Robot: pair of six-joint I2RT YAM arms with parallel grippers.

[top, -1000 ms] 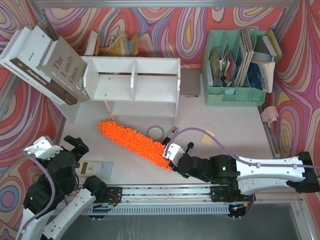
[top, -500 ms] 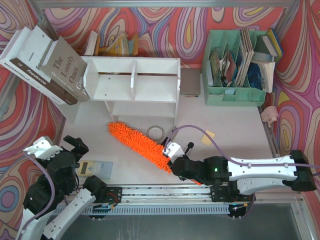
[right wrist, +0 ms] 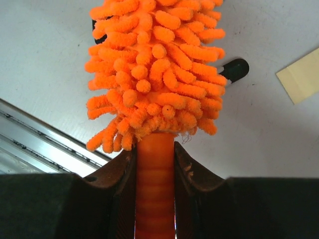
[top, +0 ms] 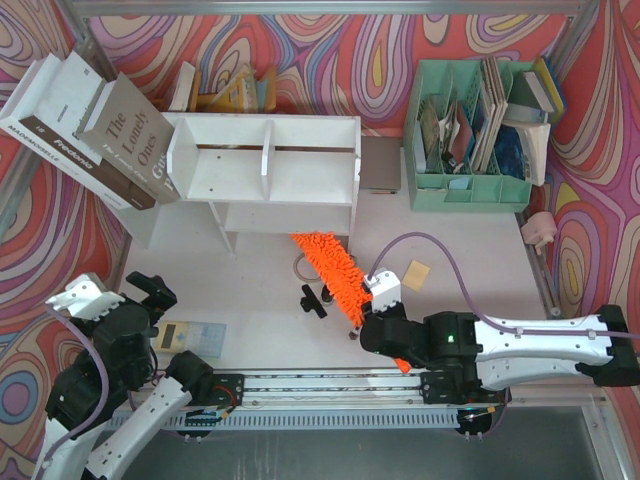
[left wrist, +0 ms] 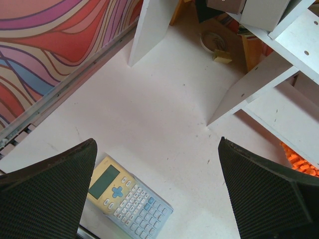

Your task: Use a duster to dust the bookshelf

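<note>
You have bare table (top: 250, 300) left of the duster (top: 326, 260), between the bookshelf (top: 310, 175) and the calculator (top: 190, 337). A small black tool (top: 313, 300) lies just beside the duster there.

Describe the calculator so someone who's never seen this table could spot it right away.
Start at the white bookshelf and come toward the near left corner of the table. The calculator lies flat there. It is pale and the only thing with a screen and rows of keys.

You're looking at a bright orange duster (top: 328, 265), a white bookshelf (top: 300, 130), a mint-green organizer (top: 465, 190), a white bench (top: 480, 255), walls (top: 330, 60) swirled red, pink and purple, a pale blue calculator (left wrist: 130, 199)
</note>
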